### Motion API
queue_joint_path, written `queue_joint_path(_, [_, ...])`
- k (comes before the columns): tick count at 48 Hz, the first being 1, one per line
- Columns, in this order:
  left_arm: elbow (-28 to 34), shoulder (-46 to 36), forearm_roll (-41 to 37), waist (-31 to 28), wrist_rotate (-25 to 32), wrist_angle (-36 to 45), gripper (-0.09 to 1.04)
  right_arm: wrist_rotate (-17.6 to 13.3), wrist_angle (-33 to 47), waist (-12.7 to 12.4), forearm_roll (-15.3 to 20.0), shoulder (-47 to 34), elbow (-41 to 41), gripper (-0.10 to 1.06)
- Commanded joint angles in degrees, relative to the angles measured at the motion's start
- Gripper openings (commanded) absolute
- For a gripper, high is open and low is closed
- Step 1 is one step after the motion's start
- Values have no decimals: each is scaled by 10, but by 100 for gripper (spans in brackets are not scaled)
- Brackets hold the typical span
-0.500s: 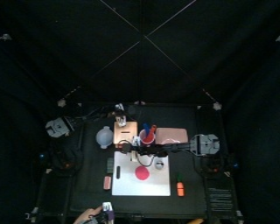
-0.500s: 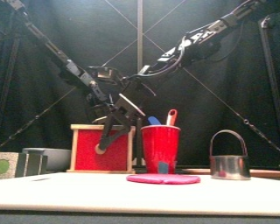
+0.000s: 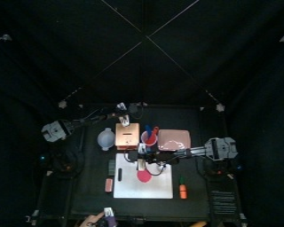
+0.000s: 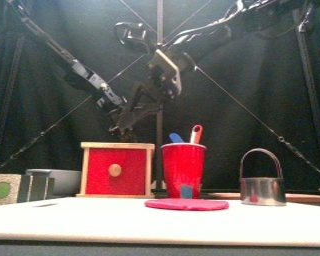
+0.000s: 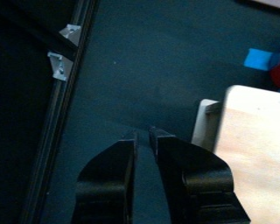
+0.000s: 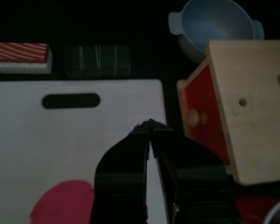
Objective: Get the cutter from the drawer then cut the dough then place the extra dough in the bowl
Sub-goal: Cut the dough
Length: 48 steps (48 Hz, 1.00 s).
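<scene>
The pale wooden box [image 4: 116, 170] stands at the back left with its red drawer front [image 6: 208, 98] shut. Round and wire-handled, the metal cutter [image 4: 263, 180] stands on the cutting board at the right. Pink dough [image 4: 187, 205] lies flat on the white cutting board [image 3: 156, 190]. In the right wrist view my right gripper [image 6: 147, 129] is shut and empty, high over the board's back edge in front of the drawer. My left gripper [image 5: 147, 136] is shut and empty above the bare table beside the box. The blue-grey bowl [image 6: 219, 22] sits left of the box.
A red cup [image 4: 184, 168] with a blue and a red knife stands right of the box. A red and white toy [image 6: 20, 54] and a dark green block [image 6: 98, 59] lie off the board's left side. An orange toy [image 3: 180, 189] lies at its right edge.
My right gripper has risen from just in front of the red drawer front to high over the board's back edge. The drawer, cutter and dough have not moved.
</scene>
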<state>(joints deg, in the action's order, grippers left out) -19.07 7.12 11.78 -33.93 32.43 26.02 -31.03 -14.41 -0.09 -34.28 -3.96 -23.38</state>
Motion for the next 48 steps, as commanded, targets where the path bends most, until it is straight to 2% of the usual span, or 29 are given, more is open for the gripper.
queue_joint_path(1, [2,-30,12,25,-6,-20,62,-1,1,0,6,54,-24,46])
queue_joint_path(8, [-18,-55,29,65,-8,-62,62,-1,-18,4,25,105,-59,48])
queue_joint_path(21, [-84,-97,66,144,-8,-200,62,-2,-77,22,57,185,-120,65])
queue_joint_path(27, [-143,-117,90,192,-8,-313,62,-2,-83,29,81,215,-156,71])
queue_joint_path(40, [-302,-156,140,332,-16,-654,62,-3,-128,49,115,250,-194,97])
queue_joint_path(48, [-357,-157,185,397,-19,-751,64,-2,-171,54,139,248,-200,102])
